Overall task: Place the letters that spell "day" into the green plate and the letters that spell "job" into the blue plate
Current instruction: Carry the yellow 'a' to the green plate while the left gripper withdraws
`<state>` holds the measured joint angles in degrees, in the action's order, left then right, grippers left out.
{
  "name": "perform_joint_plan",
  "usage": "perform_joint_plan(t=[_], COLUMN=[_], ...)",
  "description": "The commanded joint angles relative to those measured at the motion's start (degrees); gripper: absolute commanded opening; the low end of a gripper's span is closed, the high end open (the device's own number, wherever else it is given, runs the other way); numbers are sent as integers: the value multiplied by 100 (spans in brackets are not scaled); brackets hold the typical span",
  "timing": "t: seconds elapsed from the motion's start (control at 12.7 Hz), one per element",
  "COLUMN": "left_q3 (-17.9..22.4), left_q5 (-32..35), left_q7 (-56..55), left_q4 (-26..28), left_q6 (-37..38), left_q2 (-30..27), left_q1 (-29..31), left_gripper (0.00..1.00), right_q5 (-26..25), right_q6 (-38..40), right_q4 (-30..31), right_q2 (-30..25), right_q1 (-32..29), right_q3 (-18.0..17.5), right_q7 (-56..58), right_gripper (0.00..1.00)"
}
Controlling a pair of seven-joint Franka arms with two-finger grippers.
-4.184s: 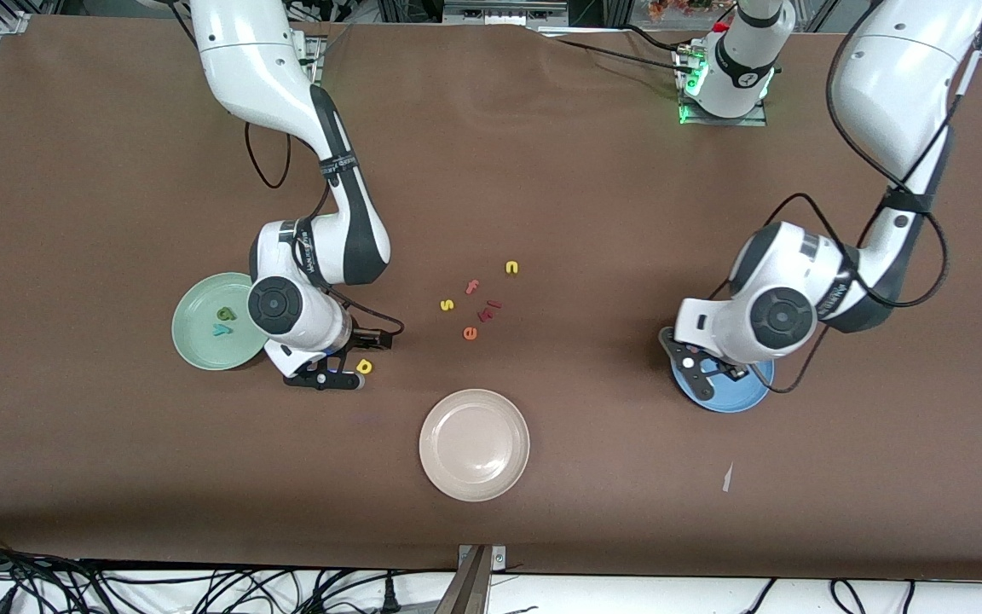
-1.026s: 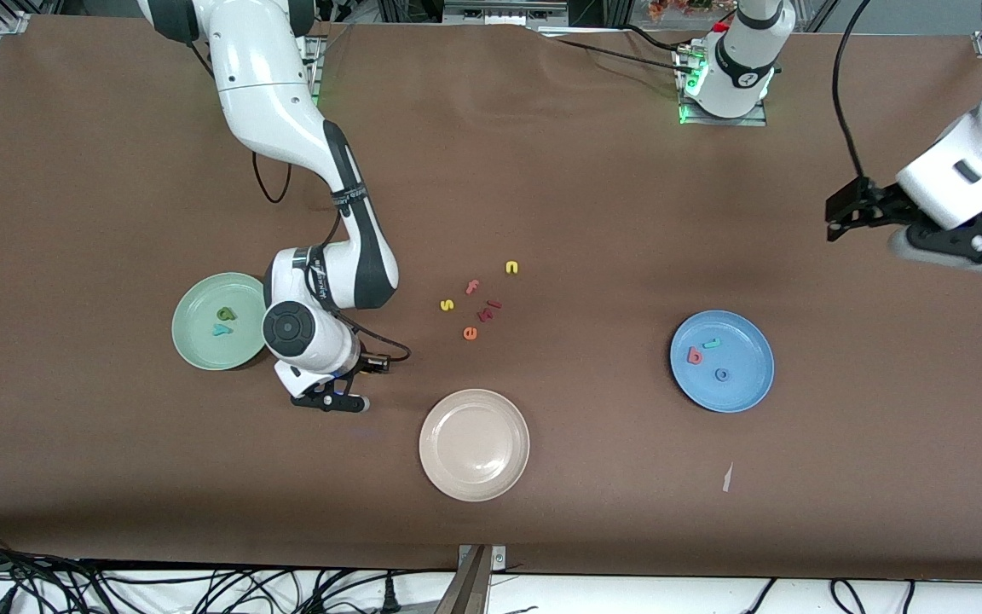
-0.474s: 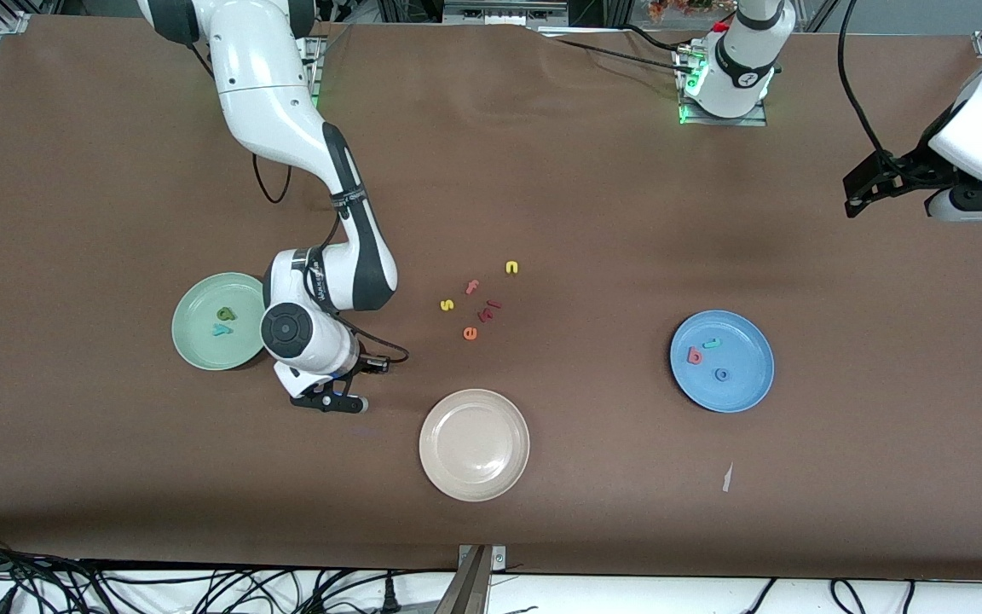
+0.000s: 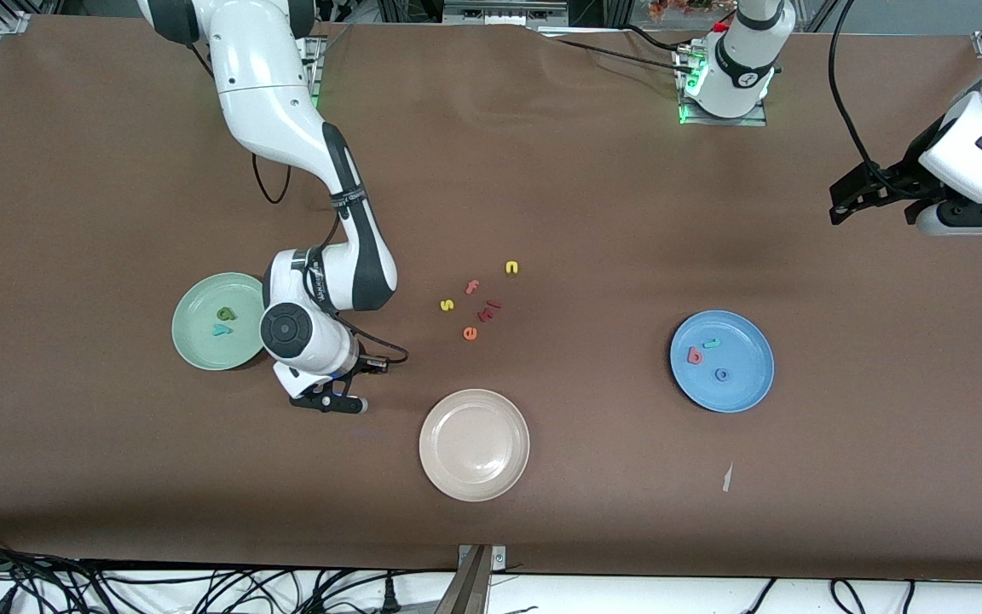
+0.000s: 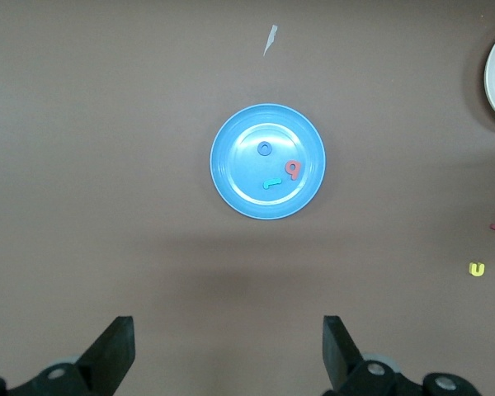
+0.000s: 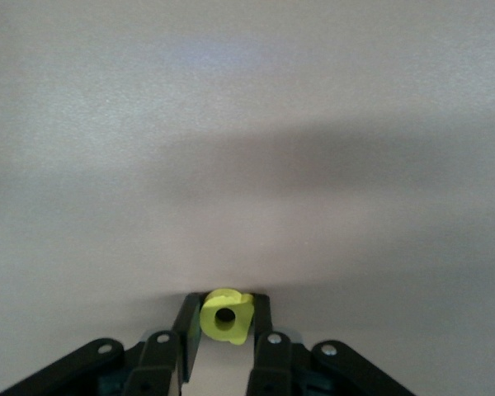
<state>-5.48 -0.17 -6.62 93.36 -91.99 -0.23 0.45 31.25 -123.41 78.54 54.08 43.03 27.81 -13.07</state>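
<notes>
The right gripper (image 6: 223, 334) is clamped on the yellow "d" (image 6: 225, 316), a chunky matte piece with a round hole through its bowl, pinched between two flat black fingers (image 6: 187, 326); in the front view this gripper (image 4: 339, 399) is low at the brown cloth-like table (image 4: 593, 213), between the green plate (image 4: 193, 341) and the beige plate (image 4: 474, 444), and the arm's white wrist hides the letter from above; the green plate, pale mint, smooth and shallow-rimmed, holds the dark green "a" (image 4: 225, 314) and the teal "y" (image 4: 220, 329) close together; the blue plate (image 4: 742, 388), glossy and round, lies toward the left arm's end of the table and holds the teal "j" (image 4: 712, 343), the coral-red "b" (image 4: 694, 356) and the blue ring "o" (image 4: 721, 373), each apart from the others; the left gripper (image 5: 228, 351) waits high over the open table at its own end with fingers spread wide and nothing between them; between the two arms lies a loose cluster of spare letters, the yellow "n" (image 4: 511, 267), the reddish "f" (image 4: 472, 286), the yellow "s" (image 4: 446, 304), the orange "e" (image 4: 470, 333) and dark red pieces (image 4: 489, 309); a small white scrap (image 4: 727, 477) lies nearer the front camera than the blue plate.
</notes>
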Motion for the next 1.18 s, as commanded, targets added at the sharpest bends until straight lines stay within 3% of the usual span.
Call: perform_joint_plan(t=[0.0, 0.24, 0.55, 0.79, 1.11], left_q3=[73, 65, 73, 82, 73], left_q5=[-150, -150, -150, -133, -317], left_q7=[-77, -68, -103, -77, -59], left_q4=[-90, -204, -353, -441, -442], left_q6=[24, 24, 24, 24, 24], left_q2=[41, 85, 190, 217, 252], left_q1=[-19, -27, -19, 60, 218], left_gripper=[100, 100, 100, 100, 100], right_q5=[196, 197, 188, 188, 179], right_q6=[228, 1212, 2312, 2103, 805], right_q4=[-75, -41, 318, 1179, 2487], right_q2=[-256, -766, -1065, -1373, -1987], right_q1=[-22, -224, -234, -225, -23], right_q3=[13, 303, 1224, 1647, 1666], right_q7=[32, 610, 1585, 2500, 2931], right_gripper=[6, 6, 6, 6, 6])
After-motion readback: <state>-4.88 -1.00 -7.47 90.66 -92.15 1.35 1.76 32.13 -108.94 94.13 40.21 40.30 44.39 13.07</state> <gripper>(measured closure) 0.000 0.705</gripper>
